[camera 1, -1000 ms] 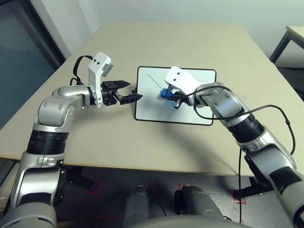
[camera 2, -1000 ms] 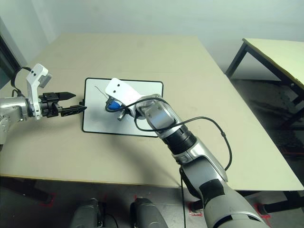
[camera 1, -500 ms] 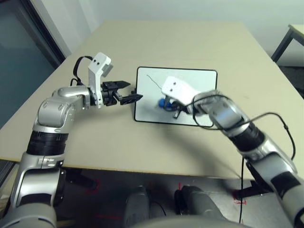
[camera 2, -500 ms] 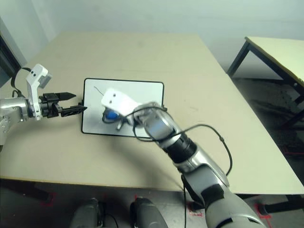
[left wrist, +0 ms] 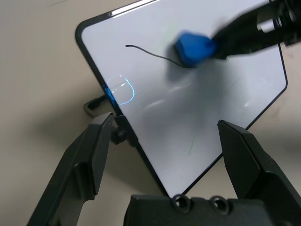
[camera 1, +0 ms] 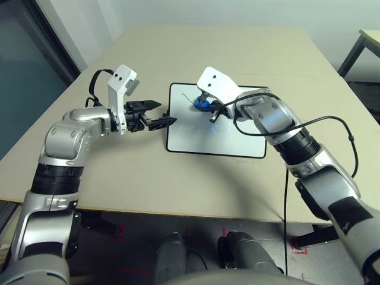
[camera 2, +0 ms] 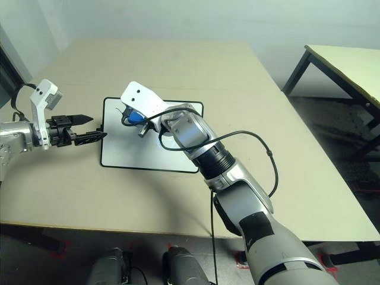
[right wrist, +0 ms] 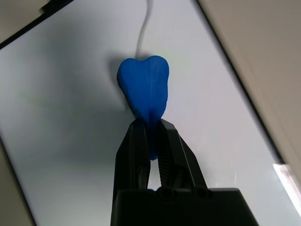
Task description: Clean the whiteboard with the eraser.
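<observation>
whiteboard (camera 1: pixel 196 133) flat on table (camera 1: pixel 249 53). left gripper (camera 1: pixel 155 116) jaws apart, straddling the board's side tab, probably to brace it. right gripper (right wrist: pixel 150 136) jaws clamped on eraser (right wrist: pixel 143 89), its tip pressed beyond them onto pen line (left wrist: pixel 148 52).

The right gripper (right wrist: pixel 149 141) covers the eraser's (right wrist: pixel 144 89) near end, and the whiteboard's (right wrist: pixel 70 141) corners seem cut off.

Left gripper (left wrist: pixel 162 155) fingers spread wide, straddling the whiteboard (left wrist: pixel 221 99) edge; one finger sits by the small black tab (left wrist: pixel 96 104). Out on the board, the eraser (left wrist: pixel 193 48), pinched in the right gripper's dark fingers (left wrist: pixel 244 35), meets a thin pen line (left wrist: pixel 150 52)
</observation>
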Tool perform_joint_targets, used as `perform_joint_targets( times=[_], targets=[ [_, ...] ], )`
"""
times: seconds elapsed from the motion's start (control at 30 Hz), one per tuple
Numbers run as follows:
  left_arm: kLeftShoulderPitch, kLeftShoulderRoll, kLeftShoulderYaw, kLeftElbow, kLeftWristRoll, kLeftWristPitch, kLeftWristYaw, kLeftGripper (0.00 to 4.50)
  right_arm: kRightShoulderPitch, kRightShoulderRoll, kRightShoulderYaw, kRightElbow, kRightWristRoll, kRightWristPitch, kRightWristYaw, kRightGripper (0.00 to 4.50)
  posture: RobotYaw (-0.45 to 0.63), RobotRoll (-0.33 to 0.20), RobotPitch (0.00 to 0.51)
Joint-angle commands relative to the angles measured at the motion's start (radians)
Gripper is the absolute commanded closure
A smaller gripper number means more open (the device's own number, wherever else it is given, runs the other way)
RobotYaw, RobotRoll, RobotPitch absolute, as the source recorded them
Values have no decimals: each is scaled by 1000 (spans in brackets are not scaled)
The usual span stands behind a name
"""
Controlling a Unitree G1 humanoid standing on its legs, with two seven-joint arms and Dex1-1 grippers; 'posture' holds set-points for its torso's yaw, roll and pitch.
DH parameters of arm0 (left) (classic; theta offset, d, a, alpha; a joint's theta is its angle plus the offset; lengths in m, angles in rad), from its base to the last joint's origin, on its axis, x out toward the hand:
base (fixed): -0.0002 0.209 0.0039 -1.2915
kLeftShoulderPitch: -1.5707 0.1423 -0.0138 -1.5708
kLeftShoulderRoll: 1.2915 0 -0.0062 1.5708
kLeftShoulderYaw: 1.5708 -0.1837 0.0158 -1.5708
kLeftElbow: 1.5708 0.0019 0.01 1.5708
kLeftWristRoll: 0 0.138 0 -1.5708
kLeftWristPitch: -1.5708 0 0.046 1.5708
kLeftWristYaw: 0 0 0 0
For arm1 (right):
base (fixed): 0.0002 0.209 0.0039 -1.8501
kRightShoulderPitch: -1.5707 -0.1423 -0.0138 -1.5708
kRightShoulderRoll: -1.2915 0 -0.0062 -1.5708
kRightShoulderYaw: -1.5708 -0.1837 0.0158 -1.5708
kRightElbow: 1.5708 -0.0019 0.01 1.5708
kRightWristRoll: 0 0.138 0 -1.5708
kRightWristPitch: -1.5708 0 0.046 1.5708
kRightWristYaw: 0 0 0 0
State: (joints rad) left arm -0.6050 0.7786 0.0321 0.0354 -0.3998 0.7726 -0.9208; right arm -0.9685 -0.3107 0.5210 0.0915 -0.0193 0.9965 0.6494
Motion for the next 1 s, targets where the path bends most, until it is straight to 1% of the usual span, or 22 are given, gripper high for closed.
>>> perform_joint_targets(
  times=[0.03, 0.17, 0.23, 0.37, 0.47, 0.57, 0.67, 0.8, 0.9, 1.0],
  targets=[
    [-8, 21, 5, 5, 2, 4, -9, 0, 64, -28, 73, -56, 0, 86, 34, 4310, -92, 0, 72],
    [-10, 31, 5, 5, 1, 4, -12, 0, 74, -42, 91, -69, -4, 103, 52, 4311, -86, 0, 71],
    [-11, 32, 4, 5, 1, 3, -13, 0, 51, -29, 74, -25, -14, 77, 41, 4311, -84, 0, 69],
    [-12, 35, 4, 3, 1, 2, -14, 0, -39, 10, 1, 135, -36, -25, -15, 4311, -79, 0, 65],
    [-11, 36, 4, 2, 1, 1, -16, 0, -71, 21, -12, 203, -40, -61, -21, 4312, -77, 0, 61],
    [-10, 37, 4, 2, 0, 0, -16, 0, -57, 15, 11, 187, -40, -48, -2, 4313, -75, 0, 59],
    [-10, 37, 6, 1, 0, -1, -15, 0, -5, -10, 66, 102, -37, 14, 42, 4313, -75, 0, 58],
    [-13, 34, 4, 7, 1, -5, -17, 0, 46, -28, 98, 23, -32, 61, 64, 4313, -79, 0, 57],
    [-17, 31, 1, 12, 2, -8, -17, 0, 33, -20, 91, 42, -38, 49, 63, 4313, -79, 0, 57],
    [-20, 29, 0, 14, 3, -9, -17, 0, -21, 16, 44, 129, -45, -9, 33, 4313, -77, 0, 58]
  ],
)
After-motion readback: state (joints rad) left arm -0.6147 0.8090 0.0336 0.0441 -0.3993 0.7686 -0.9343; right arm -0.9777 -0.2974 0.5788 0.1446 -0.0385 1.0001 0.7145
